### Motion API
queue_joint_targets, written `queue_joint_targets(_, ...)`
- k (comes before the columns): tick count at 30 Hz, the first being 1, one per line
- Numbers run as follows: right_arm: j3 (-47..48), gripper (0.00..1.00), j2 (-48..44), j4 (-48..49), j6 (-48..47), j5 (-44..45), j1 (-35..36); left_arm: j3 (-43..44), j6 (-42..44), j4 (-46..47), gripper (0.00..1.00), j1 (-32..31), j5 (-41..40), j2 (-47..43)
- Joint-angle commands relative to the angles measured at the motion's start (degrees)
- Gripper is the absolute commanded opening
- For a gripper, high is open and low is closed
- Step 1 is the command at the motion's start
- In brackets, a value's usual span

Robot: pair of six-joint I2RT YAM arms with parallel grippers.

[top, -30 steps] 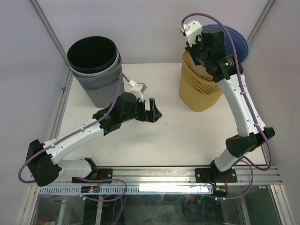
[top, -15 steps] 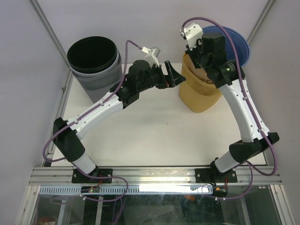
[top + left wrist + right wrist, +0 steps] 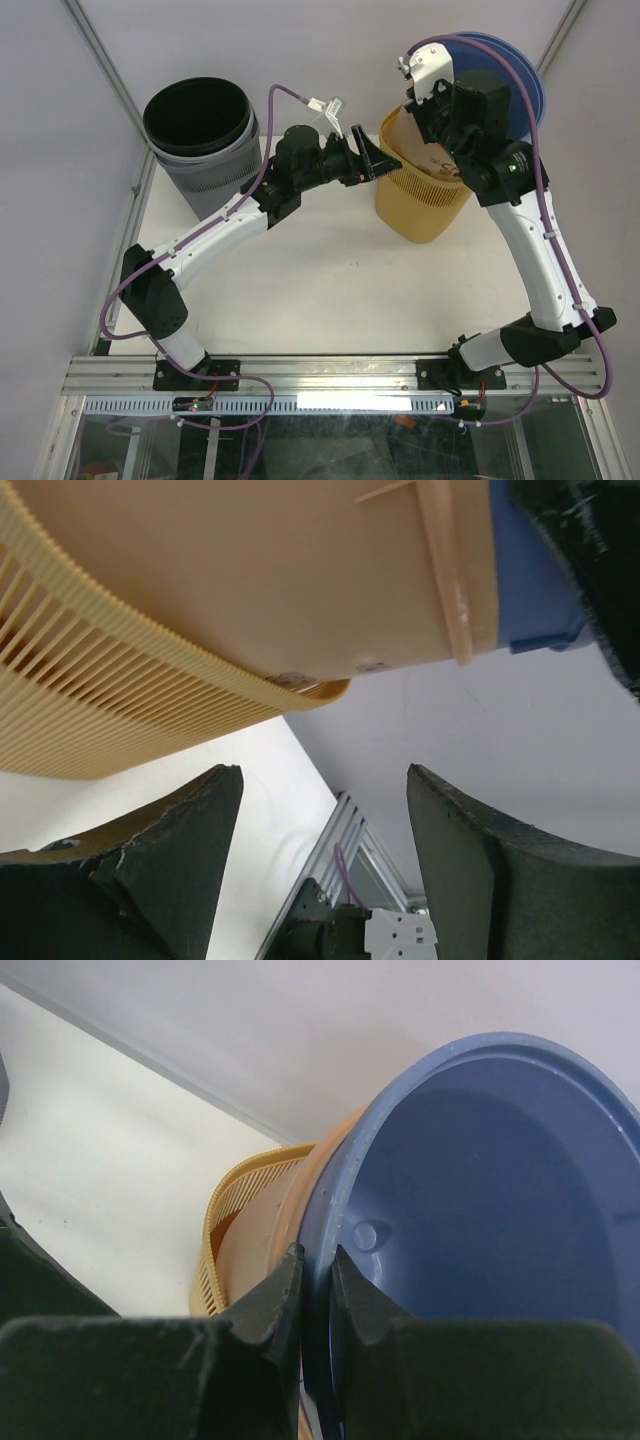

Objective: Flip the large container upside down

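A large blue round container (image 3: 512, 72) is held up tilted at the back right, in a tan bin whose lower end is inside a yellow slatted basket (image 3: 425, 190). My right gripper (image 3: 317, 1260) is shut on the blue container's rim (image 3: 345, 1210), one finger inside and one outside; the arm hides the grip in the top view. The basket leans to the left. My left gripper (image 3: 375, 160) is open beside the basket's upper left rim. In the left wrist view the gripper (image 3: 318, 810) holds nothing, with the basket wall (image 3: 250, 580) just above it and the blue container (image 3: 530, 590) to the right.
A tall grey bin with a black liner (image 3: 200, 150) stands at the back left corner. The white table (image 3: 330, 290) is bounded by side rails and enclosure walls. An aluminium rail (image 3: 330, 375) runs along the near edge.
My left arm swung from the table's middle up to the basket's left rim, gripper still open. My right arm shifted right and up with the blue container, and the basket tilted.
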Motion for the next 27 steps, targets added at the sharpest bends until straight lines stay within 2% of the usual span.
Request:
queue_joint_targets(1,1.23,0.0,-4.14,13.18,-2.87,2.86,1.25,0.44,-3.91,9.26,0.65,0.38,2.14,-2.87)
queue_joint_targets(9,0.37,0.0,-4.57,13.91,-1.81,2.78,3.28,3.87,-10.1,13.64,0.43,0.44,0.89,0.68)
queue_joint_targets(17,0.41,0.0,-4.88,13.24,-2.49,4.59,5.94,10.06,-13.92,14.89,0.4,0.24,3.06,6.76)
queue_joint_targets(27,-0.78,0.0,-5.85,13.14,-3.06,5.53,8.14,11.08,-17.71,16.11,0.31,0.18,3.08,8.92)
